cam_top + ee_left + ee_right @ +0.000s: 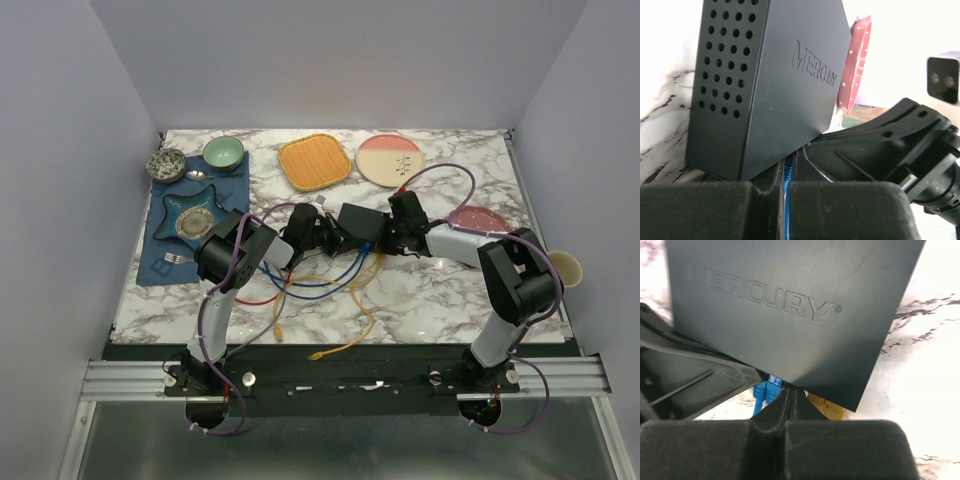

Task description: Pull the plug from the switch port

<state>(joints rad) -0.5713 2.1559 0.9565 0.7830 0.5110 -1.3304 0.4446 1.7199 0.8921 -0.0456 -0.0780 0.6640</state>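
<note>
The switch (360,222) is a thin dark box marked MERCURY, lying tilted between both grippers at the table's middle. In the left wrist view the switch (775,85) stands just beyond my left gripper (784,184), which is shut on a blue plug (787,172); its ribbed boot and cable run between the pads. From above, the left gripper (322,235) sits at the switch's left side and the right gripper (385,238) at its right. My right gripper (791,396) is shut, tips pressed together against the near edge of the switch (790,305). Blue plugs (765,392) and a yellow plug (827,407) show beside those tips.
Loose blue cables (300,285) and yellow cables (345,345) trail toward the front edge. An orange square plate (315,162) and a round plate (389,159) lie behind, a pink plate (478,218) to the right. A blue mat (160,255) with dishes is at the left, a cup (563,268) at the right edge.
</note>
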